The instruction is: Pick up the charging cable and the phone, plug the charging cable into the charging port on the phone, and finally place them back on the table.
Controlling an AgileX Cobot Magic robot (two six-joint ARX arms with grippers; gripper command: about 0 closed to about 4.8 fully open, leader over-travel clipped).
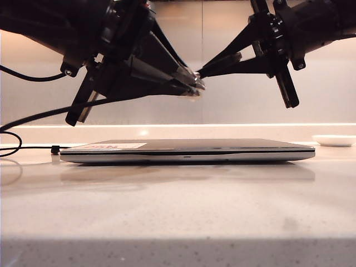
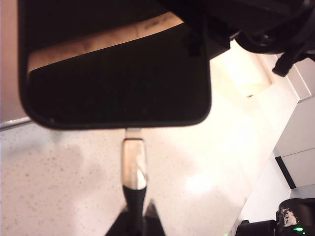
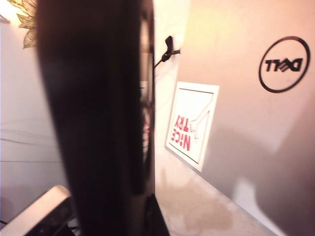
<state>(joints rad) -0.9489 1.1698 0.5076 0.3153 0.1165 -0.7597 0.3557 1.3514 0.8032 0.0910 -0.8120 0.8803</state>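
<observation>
- Left gripper [image 1: 192, 86]: raised above the laptop [image 1: 189, 150], left of centre in the exterior view. Its jaws are closed on the black collar of the charging cable [image 2: 134, 169], with the silvery plug projecting from the fingertips.
- Right gripper [image 1: 208, 69]: raised at the same height, right of centre. Its jaws are clamped on the phone [image 2: 115, 69], which the right wrist view shows edge-on as a dark slab filling the frame.
- Both task items are lifted clear of the table [image 1: 178, 217]. The pick-up stage appears complete.
- Mating stage: in the left wrist view the plug tip meets the lower edge of the phone at its midpoint. The joint is small and partly glared, so it cannot be confirmed whether the plug is seated or only touching the port.
- Cable routing: the black cord trails from the left gripper down to the far left of the table.
- Remaining work, as judged: confirm full insertion, then lower both items onto the table and release them.
- Note: the laptop with its red-lettered sticker [image 3: 193, 123] lies directly beneath the grippers, so the free table surface for set-down lies nearer the camera.
</observation>
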